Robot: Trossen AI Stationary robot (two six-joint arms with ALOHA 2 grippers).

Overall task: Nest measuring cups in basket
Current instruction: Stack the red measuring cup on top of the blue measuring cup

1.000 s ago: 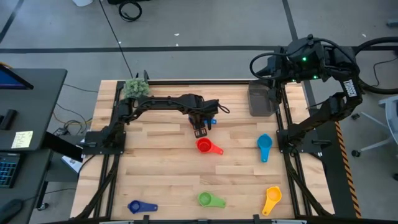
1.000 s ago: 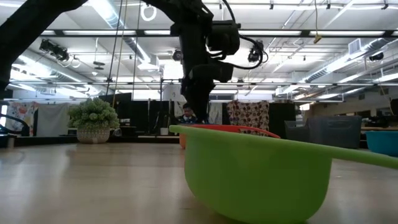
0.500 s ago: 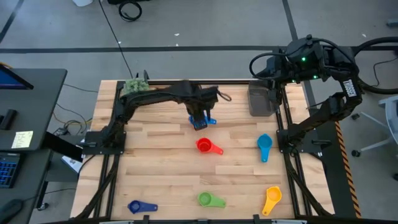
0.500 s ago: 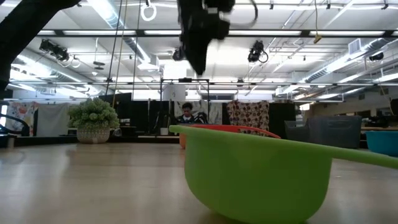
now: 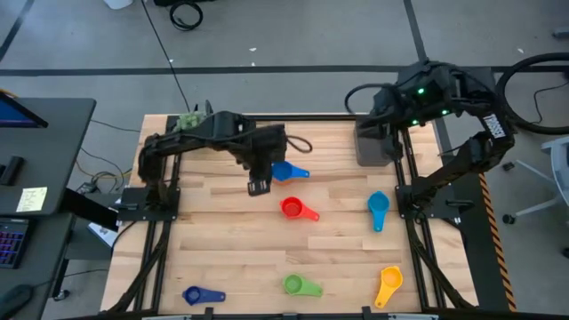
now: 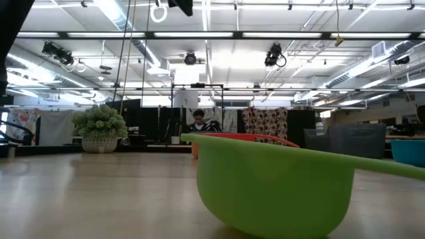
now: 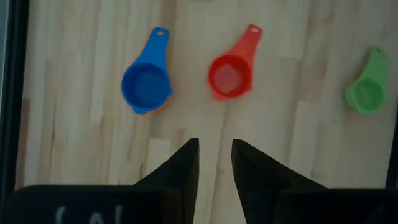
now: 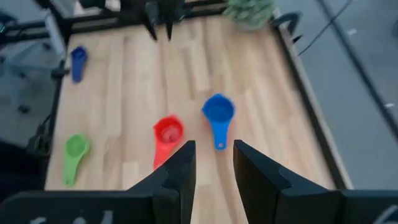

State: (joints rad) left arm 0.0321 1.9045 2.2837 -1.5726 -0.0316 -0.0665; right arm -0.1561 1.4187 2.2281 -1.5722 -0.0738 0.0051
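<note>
Left gripper (image 7: 214,163): fingers parted, nothing between them, above bare wood table (image 7: 298,149). Ahead lie three cups, well apart: blue cup (image 7: 147,86), red cup (image 7: 231,74), green cup (image 7: 366,93). Orange shows under the blue bowl's edge.

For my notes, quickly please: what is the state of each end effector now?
Left end effector: open, holding nothing, above the table.
Right end effector: open, holding nothing, near the basket.

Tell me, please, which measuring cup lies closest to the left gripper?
The red cup, ahead of the left gripper; the blue cup lies farther off.
</note>
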